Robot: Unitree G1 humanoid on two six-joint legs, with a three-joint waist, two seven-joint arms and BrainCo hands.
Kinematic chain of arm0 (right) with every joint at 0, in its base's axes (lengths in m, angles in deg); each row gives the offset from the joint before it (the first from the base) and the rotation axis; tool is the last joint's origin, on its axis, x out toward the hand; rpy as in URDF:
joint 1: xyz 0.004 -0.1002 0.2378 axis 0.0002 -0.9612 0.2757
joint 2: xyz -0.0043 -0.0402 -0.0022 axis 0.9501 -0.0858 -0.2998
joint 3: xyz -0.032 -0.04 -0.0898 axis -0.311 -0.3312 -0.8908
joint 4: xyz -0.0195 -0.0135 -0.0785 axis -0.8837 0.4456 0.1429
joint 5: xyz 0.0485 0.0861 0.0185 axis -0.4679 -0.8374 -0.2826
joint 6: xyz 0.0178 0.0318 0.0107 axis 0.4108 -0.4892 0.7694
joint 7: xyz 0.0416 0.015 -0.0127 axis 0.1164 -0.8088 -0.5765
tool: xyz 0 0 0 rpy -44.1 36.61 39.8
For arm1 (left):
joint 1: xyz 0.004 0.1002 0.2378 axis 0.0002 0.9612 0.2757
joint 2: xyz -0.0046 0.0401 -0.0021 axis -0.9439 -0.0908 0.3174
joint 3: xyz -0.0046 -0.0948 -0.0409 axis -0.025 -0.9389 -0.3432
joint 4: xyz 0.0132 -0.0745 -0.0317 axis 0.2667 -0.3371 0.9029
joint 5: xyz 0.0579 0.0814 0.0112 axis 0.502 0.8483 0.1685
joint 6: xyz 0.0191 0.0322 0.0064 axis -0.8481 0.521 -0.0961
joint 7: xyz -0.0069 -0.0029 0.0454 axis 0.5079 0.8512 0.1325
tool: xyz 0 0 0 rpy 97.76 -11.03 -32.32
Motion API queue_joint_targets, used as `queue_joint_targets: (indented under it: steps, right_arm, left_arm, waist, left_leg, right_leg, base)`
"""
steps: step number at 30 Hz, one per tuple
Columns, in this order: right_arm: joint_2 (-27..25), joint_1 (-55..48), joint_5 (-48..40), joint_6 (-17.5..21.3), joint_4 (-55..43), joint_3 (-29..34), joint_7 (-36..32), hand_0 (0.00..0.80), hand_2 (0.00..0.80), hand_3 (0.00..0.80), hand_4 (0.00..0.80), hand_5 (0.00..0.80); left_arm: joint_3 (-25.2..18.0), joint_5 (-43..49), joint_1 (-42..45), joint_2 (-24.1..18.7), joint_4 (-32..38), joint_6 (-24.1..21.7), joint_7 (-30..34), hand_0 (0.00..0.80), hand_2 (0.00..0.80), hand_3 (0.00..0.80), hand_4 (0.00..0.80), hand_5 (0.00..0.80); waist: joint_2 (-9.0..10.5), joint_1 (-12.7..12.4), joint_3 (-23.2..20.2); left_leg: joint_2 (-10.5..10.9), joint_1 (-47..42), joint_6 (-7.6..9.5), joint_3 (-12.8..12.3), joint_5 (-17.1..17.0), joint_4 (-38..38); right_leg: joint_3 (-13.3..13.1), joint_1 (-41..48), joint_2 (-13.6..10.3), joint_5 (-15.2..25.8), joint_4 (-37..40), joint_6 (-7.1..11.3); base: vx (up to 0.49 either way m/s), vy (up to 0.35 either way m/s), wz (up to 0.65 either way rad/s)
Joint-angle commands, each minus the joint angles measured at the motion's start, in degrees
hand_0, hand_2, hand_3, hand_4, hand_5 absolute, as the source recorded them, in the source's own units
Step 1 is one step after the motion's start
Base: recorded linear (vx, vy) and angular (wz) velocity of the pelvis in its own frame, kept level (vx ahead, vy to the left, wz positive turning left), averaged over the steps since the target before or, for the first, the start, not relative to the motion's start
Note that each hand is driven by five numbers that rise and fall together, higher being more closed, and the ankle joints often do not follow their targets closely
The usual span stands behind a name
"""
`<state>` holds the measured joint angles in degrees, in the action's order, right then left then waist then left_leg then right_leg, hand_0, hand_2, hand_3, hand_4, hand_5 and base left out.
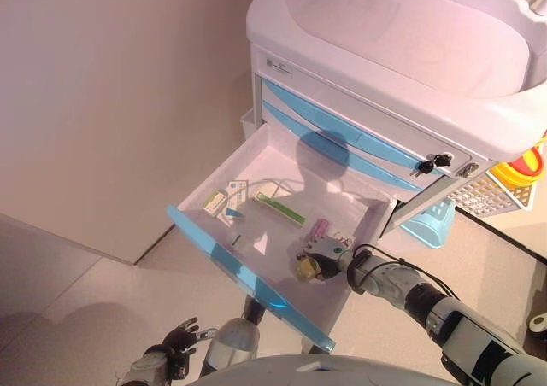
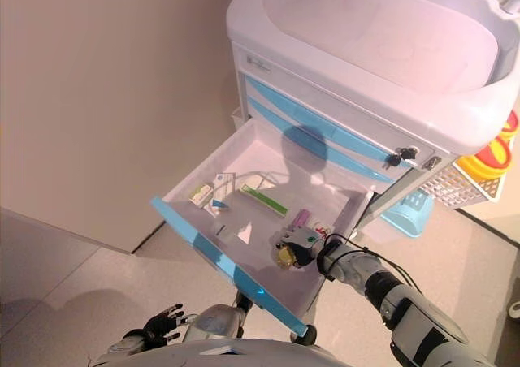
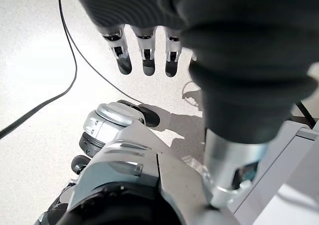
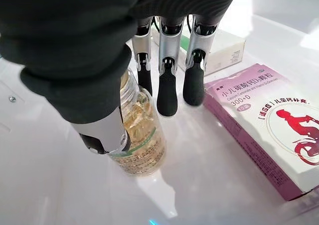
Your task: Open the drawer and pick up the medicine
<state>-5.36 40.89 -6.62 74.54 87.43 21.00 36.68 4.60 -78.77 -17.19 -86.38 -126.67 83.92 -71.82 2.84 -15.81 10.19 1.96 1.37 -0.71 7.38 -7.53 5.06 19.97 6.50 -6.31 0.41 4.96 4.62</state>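
Inside open drawer [image 1: 256,160], one bottle [image 4: 139,135] at right robot hand [image 1: 318,258], one pink box [image 4: 269,120]

**Open drawer and what lies in it**

The white drawer [image 1: 359,200] with a blue front is pulled out of the cart. On its floor a clear bottle [image 4: 139,135] of yellow capsules stands between thumb and fingers [image 4: 167,93]. A pink-and-white box [image 4: 269,125] lies just beside the fingertips, a white box [image 4: 227,51] beyond them, and more boxes [image 1: 218,201] farther off.
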Motion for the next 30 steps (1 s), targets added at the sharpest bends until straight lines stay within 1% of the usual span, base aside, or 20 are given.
queue_joint_targets:
  steps: [1,7,11,13,15,16,18,21,22,23,24,26,28,30]
  right_arm:
    - [1.1,2.5,-1.1,1.2,-0.5,-2.8,1.5,0.800,0.800,0.800,0.800,0.800]
    - [1.1,2.1,-1.1,0.9,-0.3,-2.5,1.8,0.800,0.800,0.800,0.800,0.800]
    - [0.0,2.4,-1.8,2.1,-2.4,-2.6,1.9,0.800,0.800,0.800,0.800,0.800]
    - [-1.6,3.1,-3.8,3.2,-5.8,-2.7,0.1,0.800,0.800,0.800,0.800,0.800]
    - [-4.5,4.1,-11.4,1.7,-12.6,-3.0,-5.9,0.800,0.800,0.800,0.800,0.800]
    - [-6.9,4.5,-17.1,0.1,-18.5,-2.3,-11.2,0.800,0.800,0.800,0.800,0.800]
    - [-10.7,4.5,-24.6,-2.9,-27.1,-0.4,-18.3,0.800,0.800,0.800,0.800,0.800]
    - [-16.2,4.6,-35.5,-6.3,-38.8,5.5,-28.4,0.800,0.800,0.800,0.800,0.800]
    - [-17.9,4.8,-40.3,-7.9,-42.1,7.9,-31.3,0.800,0.800,0.800,0.800,0.800]
    - [-18.9,5.1,-44.0,-9.3,-43.9,9.7,-33.2,0.800,0.800,0.800,0.800,0.800]
    - [-20.0,5.9,-49.7,-11.2,-45.9,12.2,-35.7,0.800,0.800,0.800,0.800,0.800]
    - [-21.1,7.1,-61.4,-15.3,-48.7,16.8,-37.8,0.800,0.800,0.800,0.800,0.800]
    - [-21.1,8.1,-69.4,-16.9,-49.7,22.1,-39.0,0.800,0.800,0.800,0.800,0.800]
    - [-21.0,9.7,-77.1,-17.6,-48.4,26.8,-38.7,0.800,0.800,0.800,0.800,0.800]
  left_arm:
    - [4.2,1.9,-0.9,1.0,-2.3,-0.8,0.0,0.000,0.000,0.000,0.000,0.000]
    - [4.1,2.1,-0.9,0.9,-2.3,-0.8,0.1,0.000,0.000,0.000,0.000,0.000]
    - [3.9,2.1,-0.8,0.8,-2.4,-0.8,0.0,0.000,0.000,0.000,0.000,0.000]
    - [3.5,2.4,-0.7,0.4,-2.3,-0.5,0.1,0.000,0.000,0.000,0.000,0.000]
    - [3.0,2.1,-0.8,-0.2,-2.0,0.1,0.0,0.000,0.000,0.000,0.000,0.000]
    - [2.6,1.9,-0.7,-0.7,-1.7,0.6,-0.1,0.000,0.000,0.000,0.000,0.000]
    - [1.9,1.3,-0.6,-1.3,-1.4,1.2,-0.1,0.000,0.000,0.000,0.000,0.000]
    - [0.5,0.5,-0.6,-1.8,-2.0,1.4,-0.2,0.000,0.000,0.000,0.000,0.000]
    - [0.2,0.2,-0.6,-1.9,-2.2,1.3,-0.1,0.000,0.000,0.000,0.000,0.000]
    - [0.1,0.0,-0.6,-2.0,-2.4,1.2,-0.1,0.000,0.000,0.000,0.000,0.000]
    - [0.0,-0.3,-0.6,-2.1,-2.5,1.1,0.0,0.000,0.000,0.000,0.000,0.000]
    - [0.0,-0.8,-0.6,-2.2,-2.7,0.7,0.1,0.000,0.000,0.000,0.000,0.000]
    - [0.1,-1.1,-0.7,-2.2,-3.0,0.4,0.3,0.000,0.000,0.000,0.000,0.000]
    - [0.3,-1.1,-0.7,-2.3,-3.1,0.3,0.6,0.000,0.000,0.000,0.000,0.000]
  waist:
    - [0.96,-1.0,-0.6]
    - [0.96,-0.9,-0.6]
    - [1.20,-0.7,-0.7]
    - [1.48,-0.4,-0.8]
    - [1.93,0.3,-0.9]
    - [2.26,0.9,-0.9]
    - [2.73,2.0,-1.1]
    - [3.31,4.2,-1.6]
    - [3.47,4.9,-1.8]
    - [3.56,5.4,-2.0]
    - [3.67,5.9,-2.2]
    - [3.78,6.9,-2.4]
    - [3.77,7.6,-2.7]
    - [3.62,8.2,-3.1]
  left_leg:
    - [1.2,-0.2,1.31,-1.7,8.8,-2.7]
    - [1.2,-0.3,1.35,-1.7,8.8,-2.8]
    - [1.1,-0.5,1.29,-1.9,8.9,-2.6]
    - [1.0,-0.7,1.26,-2.1,8.9,-2.5]
    - [0.7,-1.0,1.16,-2.6,9.0,-2.3]
    - [0.4,-1.2,1.11,-3.1,9.0,-2.3]
    - [0.1,-1.5,1.07,-3.9,9.1,-2.2]
    - [-0.5,-2.2,1.11,-5.4,9.2,-1.8]
    - [-0.6,-2.4,1.12,-6.0,9.2,-1.7]
    - [-0.7,-2.6,1.13,-6.3,9.3,-1.6]
    - [-0.8,-2.8,1.17,-6.7,9.5,-1.6]
    - [-0.9,-3.2,1.22,-7.4,9.7,-1.6]
    - [-1.0,-3.7,1.32,-8.1,10.0,-1.6]
    - [-1.0,-4.3,1.48,-8.5,10.4,-1.6]
  right_leg:
    - [-2.0,-5.3,-3.7,-2.3,-7.4,1.80]
    - [-2.0,-5.2,-3.7,-2.3,-7.4,1.76]
    - [-2.2,-5.0,-3.5,-2.2,-7.2,1.82]
    - [-2.4,-5.0,-3.4,-2.0,-7.1,1.90]
    - [-2.8,-4.9,-3.2,-1.8,-6.9,2.02]
    - [-3.1,-4.9,-3.1,-1.6,-6.7,2.10]
    - [-3.9,-4.9,-2.8,-1.3,-6.6,2.16]
    - [-5.5,-5.0,-2.3,-1.0,-6.4,2.27]
    - [-6.0,-5.1,-2.2,-1.0,-6.4,2.30]
    - [-6.4,-5.2,-2.1,-0.9,-6.5,2.32]
    - [-6.8,-5.3,-2.0,-1.0,-6.5,2.34]
    - [-7.5,-5.3,-1.9,-1.0,-6.7,2.36]
    - [-8.1,-5.1,-1.9,-1.0,-6.8,2.40]
    - [-8.5,-5.0,-2.0,-1.0,-7.0,2.56]
  base:
    - [0.000,0.000,0.00]
    - [0.000,0.000,0.00]
    - [0.000,0.000,0.00]
    - [0.000,0.000,0.00]
    - [0.000,0.000,0.00]
    - [-0.009,-0.022,-0.06]
    - [-0.008,-0.014,-0.10]
    - [-0.007,0.004,-0.20]
    - [-0.012,0.010,-0.27]
    - [-0.014,0.010,-0.27]
    - [-0.013,0.009,-0.25]
    - [-0.010,0.011,-0.26]
    - [-0.003,0.016,-0.22]
    - [0.012,0.029,-0.19]
